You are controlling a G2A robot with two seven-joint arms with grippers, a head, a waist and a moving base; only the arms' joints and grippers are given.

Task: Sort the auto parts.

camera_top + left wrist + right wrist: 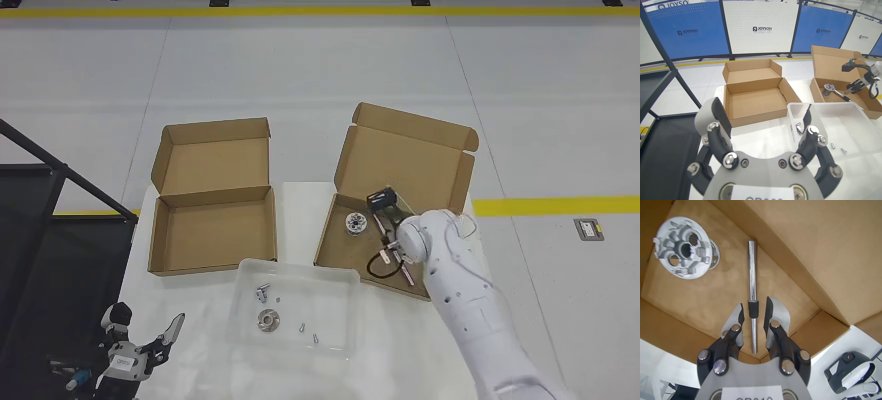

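Auto parts are lying in two containers on the white table (298, 215). Inside the right cardboard box (400, 160), a flanged metal hub (682, 256) is resting on the box floor, with a chrome rod (752, 266) lying beside it and not touching it. The right gripper (755, 303) is above that box with its fingers (769, 309) parted narrowly, one on each side of the rod's black collar. A slim gap is showing on both sides (so nothing is being gripped). The fingertips are not touching the cardboard. In the top view the arm is covering a small part of the rod.

The clear plastic tray (300, 265), sitting in front of the two boxes, is holding a ring-shaped part (267, 320), a small bracket (262, 292) and two small bolts (832, 145). In the left wrist view a finger is half hiding the bracket. The left cardboard box (212, 215) is standing open, lid folded back.

The left gripper (762, 106) is hanging at the table's near left corner, beside a black frame (40, 250), with its fingers spread wide and holding nothing.
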